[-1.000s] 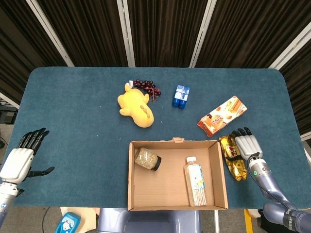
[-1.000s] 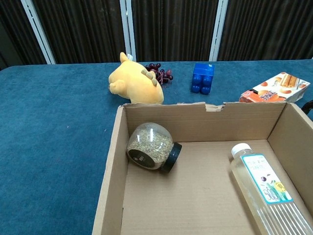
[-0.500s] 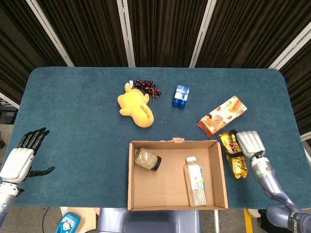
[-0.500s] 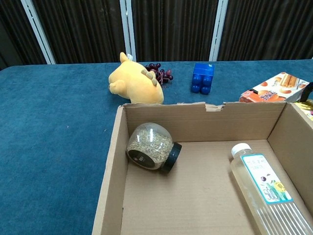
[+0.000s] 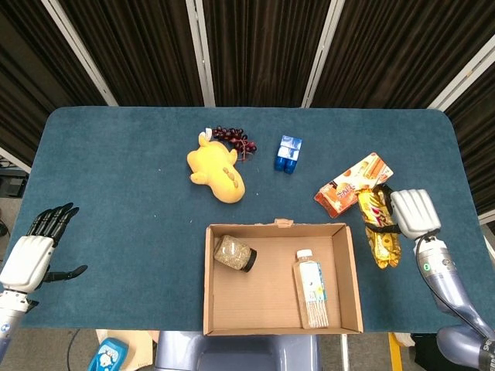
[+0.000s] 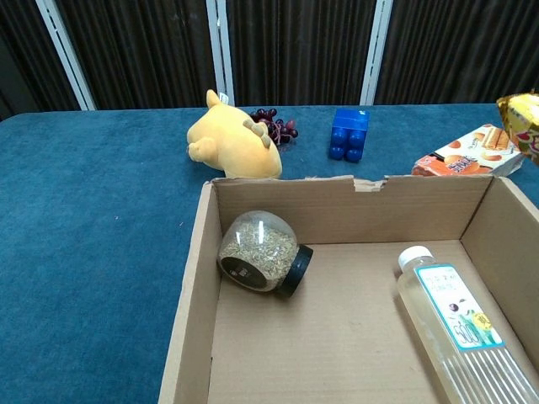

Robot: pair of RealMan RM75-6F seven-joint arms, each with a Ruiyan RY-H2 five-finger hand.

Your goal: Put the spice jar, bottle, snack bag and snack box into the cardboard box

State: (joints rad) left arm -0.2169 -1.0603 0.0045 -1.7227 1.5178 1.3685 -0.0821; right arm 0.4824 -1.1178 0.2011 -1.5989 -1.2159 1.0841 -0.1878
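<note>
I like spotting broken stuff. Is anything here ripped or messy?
Yes: the cardboard box has a torn, jagged top edge on its far wall. Inside, the spice jar and bottle lie on their sides. Nothing has spilled.

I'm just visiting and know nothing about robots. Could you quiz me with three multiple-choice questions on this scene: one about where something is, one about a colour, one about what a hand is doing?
1. Where does the spice jar lie?
A. In the cardboard box
B. Beside the blue block
C. On the snack box

2. What colour is the plush toy?
A. Green
B. Yellow
C. White

3. What is the right hand doing?
A. Pressing on the bottle
B. Resting open on the table
C. Holding the snack bag

Answers: 1 A, it lies on its side near the bottle. 2 B, yellow in both views. 3 C, the bag is raised in that hand.
</note>
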